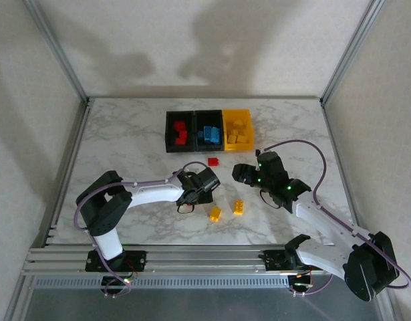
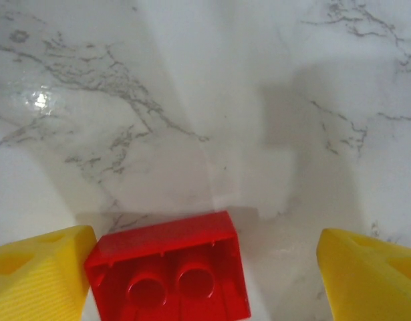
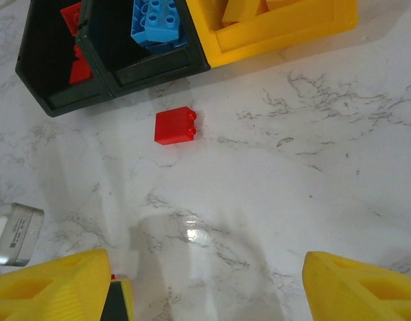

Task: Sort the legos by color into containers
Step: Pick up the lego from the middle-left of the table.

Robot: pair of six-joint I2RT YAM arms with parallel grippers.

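My left gripper (image 2: 206, 257) is released. Its fingers stand apart, with a red lego (image 2: 168, 274) between them, beside the left finger and clear of the right. My right gripper (image 3: 206, 271) is also spread, with nothing between its fingers. Two yellow legos (image 1: 215, 213) (image 1: 238, 206) lie on the table (image 1: 125, 147) nearby. Farther on, a second red lego (image 3: 175, 125) sits just before the containers (image 1: 194, 134), which hold sorted red (image 1: 180, 132), blue (image 1: 209, 135) and yellow bricks (image 1: 237, 130).

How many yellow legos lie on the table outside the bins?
2: one yellow lego at front centre of the table, the other just right of it, apart; others may be hidden.
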